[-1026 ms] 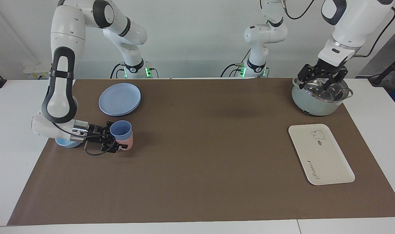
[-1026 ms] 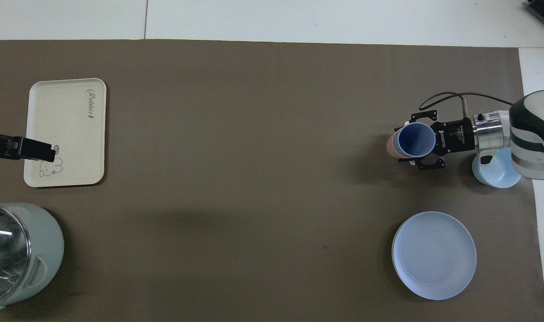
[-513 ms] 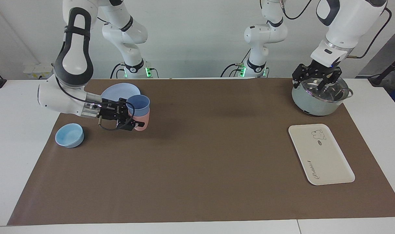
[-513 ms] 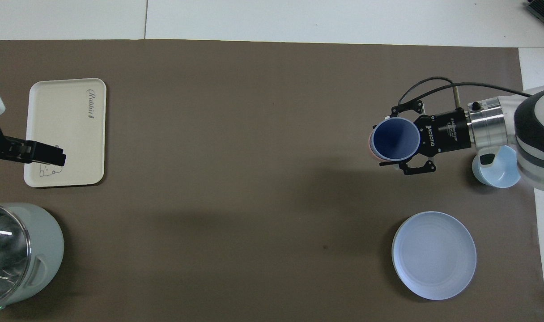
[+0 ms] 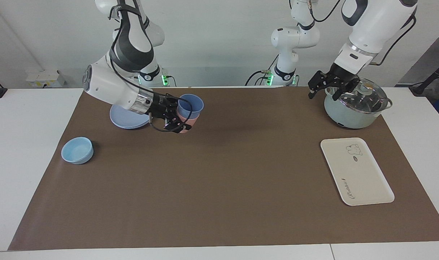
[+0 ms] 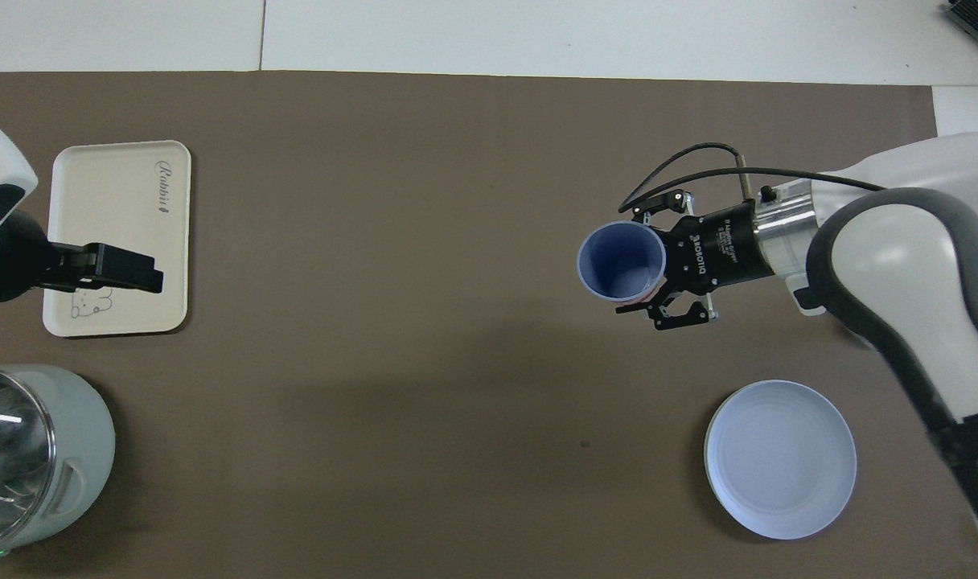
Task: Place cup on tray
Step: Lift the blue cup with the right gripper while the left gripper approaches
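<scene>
Held the cup (image 5: 190,104) mouth-up in the right gripper (image 5: 176,116), raised over the worktop (image 5: 219,187) beside the plate (image 5: 124,121), well apart from the tray (image 5: 364,177). Clenched the jaws on the pink cup (image 5: 186,127) beneath, with the cup nested inside, so apparently hoisting both as one. Hung the left gripper (image 5: 326,88), jaws released, high up by the tray.

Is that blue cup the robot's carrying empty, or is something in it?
Empty: the overhead view looks straight into the cup and shows only its bare blue bottom. It sits nested in a pink cup, held by the right gripper.
</scene>
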